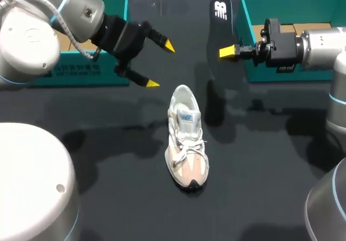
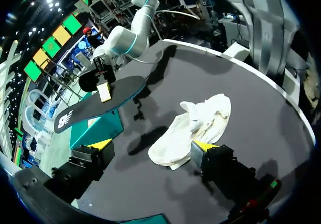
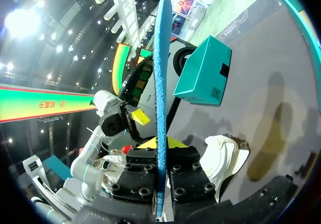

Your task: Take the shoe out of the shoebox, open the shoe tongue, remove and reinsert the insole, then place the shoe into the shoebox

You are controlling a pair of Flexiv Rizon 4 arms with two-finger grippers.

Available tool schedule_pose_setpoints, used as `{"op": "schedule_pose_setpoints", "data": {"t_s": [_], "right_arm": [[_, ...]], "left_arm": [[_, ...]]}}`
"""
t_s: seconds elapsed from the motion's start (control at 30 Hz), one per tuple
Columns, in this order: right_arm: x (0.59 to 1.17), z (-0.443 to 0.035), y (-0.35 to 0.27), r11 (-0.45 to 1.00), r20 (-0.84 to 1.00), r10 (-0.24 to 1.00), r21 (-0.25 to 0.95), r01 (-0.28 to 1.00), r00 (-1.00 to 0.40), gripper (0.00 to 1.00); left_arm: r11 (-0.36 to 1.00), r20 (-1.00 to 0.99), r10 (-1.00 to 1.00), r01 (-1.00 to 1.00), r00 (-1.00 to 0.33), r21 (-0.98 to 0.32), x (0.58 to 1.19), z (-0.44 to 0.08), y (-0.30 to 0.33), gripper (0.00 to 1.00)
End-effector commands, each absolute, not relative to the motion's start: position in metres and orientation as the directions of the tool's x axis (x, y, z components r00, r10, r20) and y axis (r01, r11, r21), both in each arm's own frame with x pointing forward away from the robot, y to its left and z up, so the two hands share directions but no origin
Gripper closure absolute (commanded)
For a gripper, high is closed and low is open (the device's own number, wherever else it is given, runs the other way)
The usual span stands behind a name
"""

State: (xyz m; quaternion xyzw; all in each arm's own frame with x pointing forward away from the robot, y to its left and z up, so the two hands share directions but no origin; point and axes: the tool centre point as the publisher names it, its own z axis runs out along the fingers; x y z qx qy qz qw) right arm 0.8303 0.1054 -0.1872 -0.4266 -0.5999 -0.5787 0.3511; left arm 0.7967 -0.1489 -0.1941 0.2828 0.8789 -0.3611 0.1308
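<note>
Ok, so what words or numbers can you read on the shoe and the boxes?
On the insole, held by the right tool: a white logo mark only, no plain words to quote.
On the left shoebox, front wall: a line of dark print, too blurred to read.
On the shoe, at its tongue: a blue label, too small to read.
No numbers or signs can be read.

Room all round the shoe (image 1: 186,144); teal boxes (image 1: 286,74) line the far edge.
</note>
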Motion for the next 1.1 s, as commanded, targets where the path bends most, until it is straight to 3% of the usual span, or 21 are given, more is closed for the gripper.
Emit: {"op": "schedule_pose_setpoints", "data": {"t_s": [0.03, 0.23, 0.53, 0.83, 1.1], "right_arm": [[0.831, -0.188, 0.106, -0.032, 0.915, 0.107, 0.394, 0.919, -0.389, 1.0], [0.84, -0.204, 0.122, -0.054, 0.884, 0.046, 0.467, 0.883, -0.465, 1.0], [0.846, -0.222, 0.143, -0.037, 0.837, 0.022, 0.547, 0.836, -0.546, 1.0], [0.846, -0.222, 0.143, -0.037, 0.837, 0.022, 0.547, 0.836, -0.546, 1.0], [0.849, -0.233, 0.156, -0.03, 0.811, -0.016, 0.584, 0.811, -0.585, 1.0]], "left_arm": [[0.678, -0.271, 0.414, 0.493, -0.869, -0.546, 0.8, -0.194, -0.156, 0.0], [0.729, -0.114, 0.316, 0.318, -0.942, -0.607, 0.801, -0.22, -0.151, 0.0], [0.789, -0.022, 0.209, 0.182, -0.978, -0.587, 0.794, -0.262, -0.131, 0.0], [0.789, -0.022, 0.209, 0.182, -0.978, -0.587, 0.794, -0.262, -0.131, 0.0], [0.799, -0.055, 0.197, 0.193, -0.979, -0.57, 0.797, -0.299, -0.14, 0.0]]}}
